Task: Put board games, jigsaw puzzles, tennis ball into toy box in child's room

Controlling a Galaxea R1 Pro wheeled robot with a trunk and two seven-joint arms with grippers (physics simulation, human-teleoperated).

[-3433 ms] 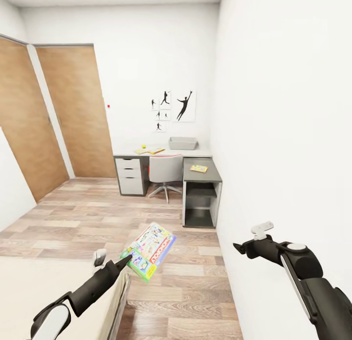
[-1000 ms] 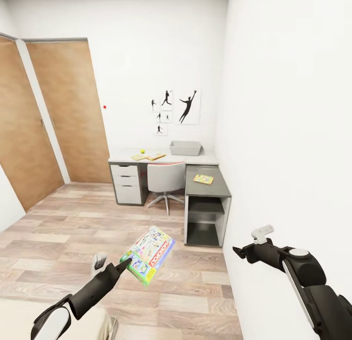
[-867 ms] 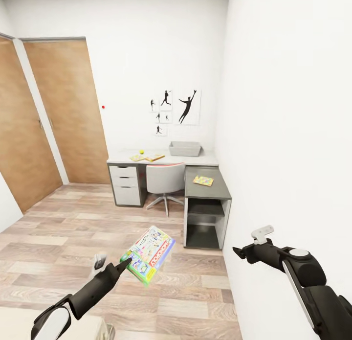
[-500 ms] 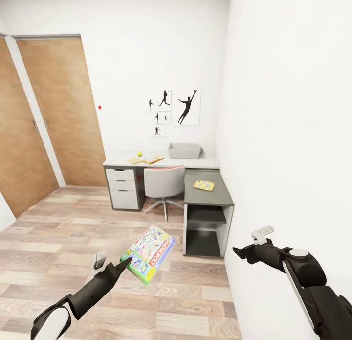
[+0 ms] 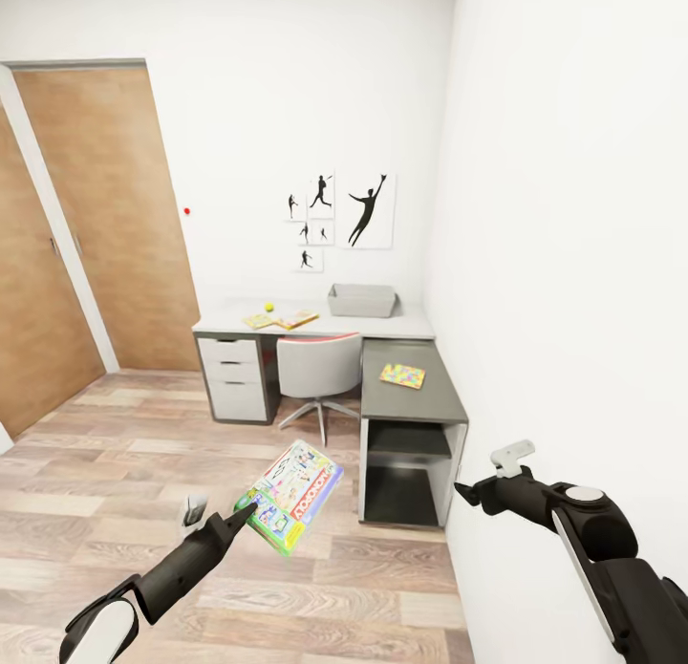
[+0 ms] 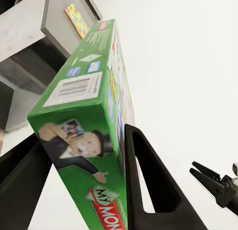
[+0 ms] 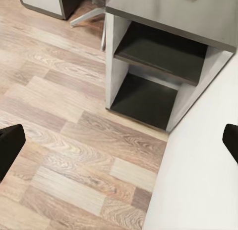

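White-walled room, wood-plank floor (image 5: 143,473). At 12 o'clock, the tabletop (image 5: 382,322) carries the toy box (image 5: 362,301). Left fingers (image 5: 250,513) clamp the green board game (image 5: 291,493); right fingers (image 5: 465,493) spread wide, empty.

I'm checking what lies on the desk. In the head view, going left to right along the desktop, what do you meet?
Tennis ball → flat sheets beside it → toy box → jigsaw puzzle on the dark grey corner top.

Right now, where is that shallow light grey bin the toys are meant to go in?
In the head view, the shallow light grey bin sits at the back of the long white desk, against the far wall, under the black athlete pictures.
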